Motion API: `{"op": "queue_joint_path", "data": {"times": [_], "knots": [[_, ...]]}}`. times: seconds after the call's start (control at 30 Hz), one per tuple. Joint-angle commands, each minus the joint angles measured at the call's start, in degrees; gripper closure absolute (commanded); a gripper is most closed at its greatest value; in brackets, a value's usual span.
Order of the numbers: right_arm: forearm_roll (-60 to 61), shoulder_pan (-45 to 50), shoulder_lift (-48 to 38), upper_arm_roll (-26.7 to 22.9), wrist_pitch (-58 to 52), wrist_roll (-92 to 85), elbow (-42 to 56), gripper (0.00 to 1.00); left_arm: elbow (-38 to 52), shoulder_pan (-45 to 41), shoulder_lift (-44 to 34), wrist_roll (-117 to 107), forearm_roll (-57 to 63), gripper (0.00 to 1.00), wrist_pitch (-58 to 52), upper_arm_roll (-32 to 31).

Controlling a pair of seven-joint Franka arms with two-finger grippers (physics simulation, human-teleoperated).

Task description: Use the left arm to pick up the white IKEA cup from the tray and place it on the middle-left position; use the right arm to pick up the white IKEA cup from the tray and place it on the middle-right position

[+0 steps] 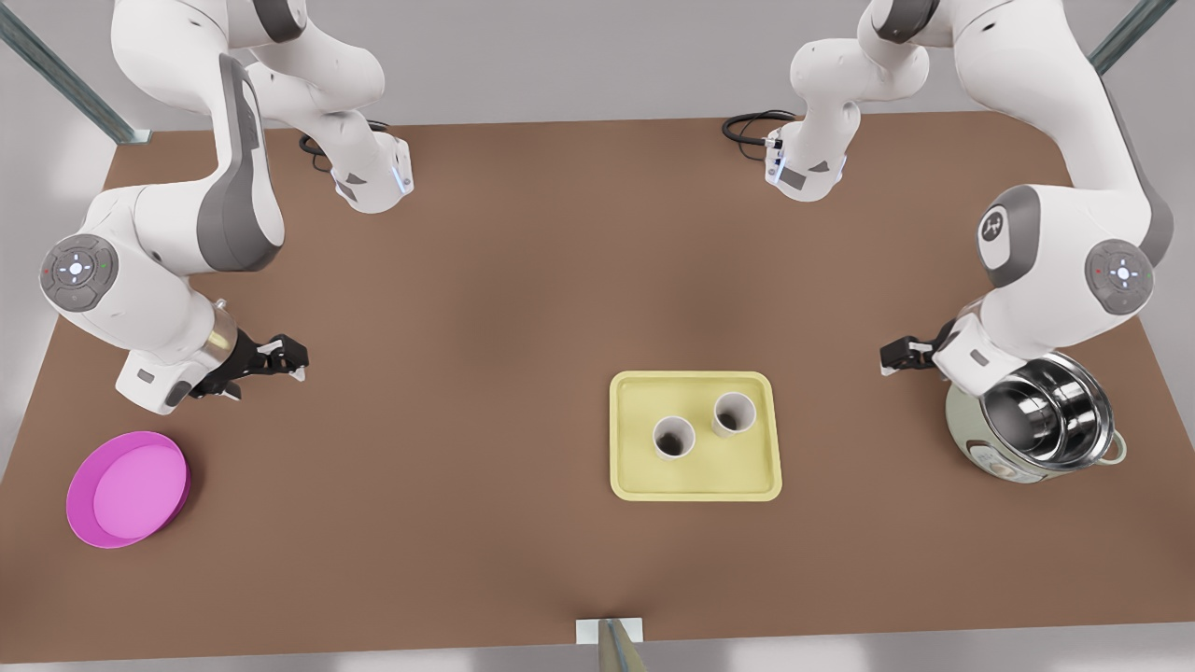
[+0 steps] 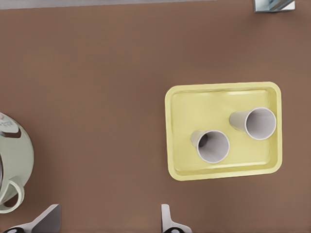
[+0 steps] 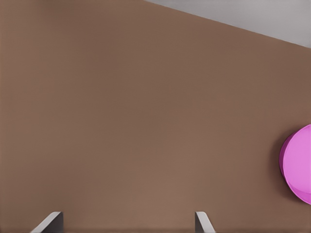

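Honestly, both grippers sat wide open and empty, left gripper [image 1: 901, 356] beside the rice cooker [image 1: 1032, 429], right gripper [image 1: 285, 357] well apart from the tray [image 1: 695, 483]. Best bet I'd say: left drops straight over the nearer cup [image 1: 734, 413], pinching its rim without nudging the other cup [image 1: 673, 437].

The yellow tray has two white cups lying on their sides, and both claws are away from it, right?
Not quite. The two white cups stand upright on the yellow tray, mouths open to the top, as the front view shows. Both claws, the left claw and the right claw, are indeed away from it.
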Motion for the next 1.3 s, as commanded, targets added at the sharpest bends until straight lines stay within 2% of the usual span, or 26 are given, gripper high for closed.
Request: {"op": "queue_joint_path", "data": {"times": [0.0, 0.07, 0.1, 0.17, 0.23, 0.27, 0.3, 0.33, 0.37, 0.43, 0.5, 0.57, 0.73, 0.87, 0.9, 1.03, 1.2, 1.23, 1.27], "knots": [[0.0, 0.0, -0.1, 0.0, 0.0, -0.2, 0.0, 0.00, 0.0, -0.1, 0.0, 0.0, 0.4, 0.00, 0.4, -0.2], [0.1, 0.2, -0.1, 0.0, 0.0, 0.5, 0.1, 0.00, 0.2, -1.1, 0.7, 0.0, 0.6, 0.00, 0.4, -0.3], [0.0, 3.5, 0.0, 0.1, -0.3, 8.0, 1.4, 0.00, -0.8, -1.8, 2.0, -0.1, 0.1, 0.00, 4.1, -0.3], [0.0, 11.0, 3.3, 0.1, -2.3, 23.3, 5.0, 0.00, 0.1, -11.5, 6.8, -17.3, 0.7, 0.00, 6.5, -0.3], [0.3, 17.7, 7.4, 0.0, -2.4, 38.7, 8.9, 0.00, -0.9, -15.5, 10.9, -22.4, 0.0, 0.00, 9.8, -0.3], [0.3, 19.7, 9.2, 0.0, -2.2, 44.2, 11.0, 0.00, -4.9, -16.7, 12.3, -24.1, 0.1, 0.00, 14.9, -0.3], [0.5, 20.5, 10.1, 0.0, -1.8, 45.4, 11.8, 0.00, -11.8, -16.6, 12.1, -23.9, 0.7, 0.00, 21.6, -0.3], [0.7, 20.9, 10.9, 0.0, -1.2, 46.1, 12.0, 0.00, -14.0, -16.3, 12.2, -23.4, 0.7, 0.00, 24.8, 0.0], [0.7, 21.4, 12.7, 0.5, -1.2, 47.7, 13.7, 0.00, -14.0, -15.6, 12.4, -23.3, 0.7, 0.00, 24.9, 0.0], [0.7, 21.4, 18.3, 4.8, 1.0, 45.7, 20.7, 0.00, -14.0, -14.2, 12.5, -23.1, 0.9, 0.00, 24.7, 0.3], [0.7, 21.2, 24.1, 7.5, 10.5, 44.9, 25.7, 0.00, -14.1, -14.2, 12.5, -23.1, 0.8, 0.00, 24.3, 0.3], [0.8, 20.8, 27.4, 11.4, 22.0, 44.9, 25.7, 0.00, -14.1, -13.6, 12.8, -23.2, 0.8, 0.00, 24.4, 0.3], [0.7, 21.2, 34.5, 16.5, 34.8, 44.5, 25.7, 0.00, -13.9, -13.1, 15.5, -23.5, 0.8, 0.00, 27.1, 0.3], [0.5, 23.3, 37.6, 16.1, 36.8, 39.4, 25.7, 0.00, -13.7, -13.5, 17.2, -23.8, 0.7, 0.00, 29.3, 0.2], [0.4, 24.3, 38.7, 15.3, 40.7, 39.4, 25.7, 0.00, -13.8, -13.5, 17.6, -23.8, 0.7, 0.00, 29.3, 0.3], [0.1, 28.8, 40.5, 8.2, 46.8, 35.8, 25.8, 0.00, -13.8, -13.7, 19.9, -23.8, 0.7, 0.00, 31.0, 0.2], [-1.9, 30.6, 44.1, 7.8, 50.8, 34.6, 25.8, 0.01, -13.5, -14.9, 20.1, -24.6, 0.0, 0.00, 32.4, -0.2], [-2.0, 31.4, 45.1, 7.7, 51.6, 34.6, 25.8, 0.01, -13.5, -14.9, 20.1, -24.8, 0.0, 0.02, 32.7, -0.2], [-2.0, 31.5, 45.7, 7.7, 52.4, 34.7, 25.8, 0.01, -13.4, -14.9, 20.1, -24.9, 0.0, 0.11, 32.7, -0.2]]}}
